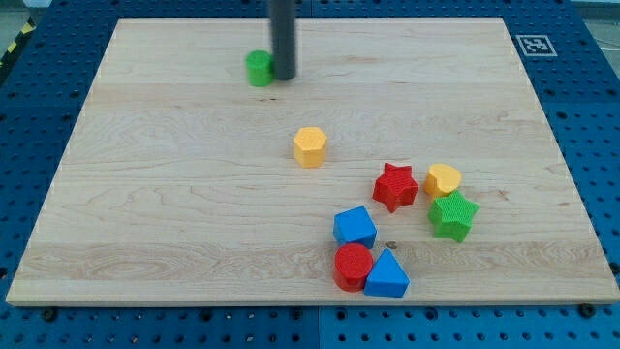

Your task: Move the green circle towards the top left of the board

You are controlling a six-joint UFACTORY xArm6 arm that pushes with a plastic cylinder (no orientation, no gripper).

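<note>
The green circle [259, 69] sits on the wooden board [174, 194] near the view's top, left of centre. My tip [284, 78] stands right against the green circle's right side, touching or almost touching it. The dark rod rises from there out of the view's top.
A yellow hexagon [310, 146] lies near the board's middle. At the lower right lie a red star [395, 186], a yellow heart [443, 179], a green star [453, 214], a blue cube [355, 227], a red cylinder [354, 266] and a blue triangle [387, 275].
</note>
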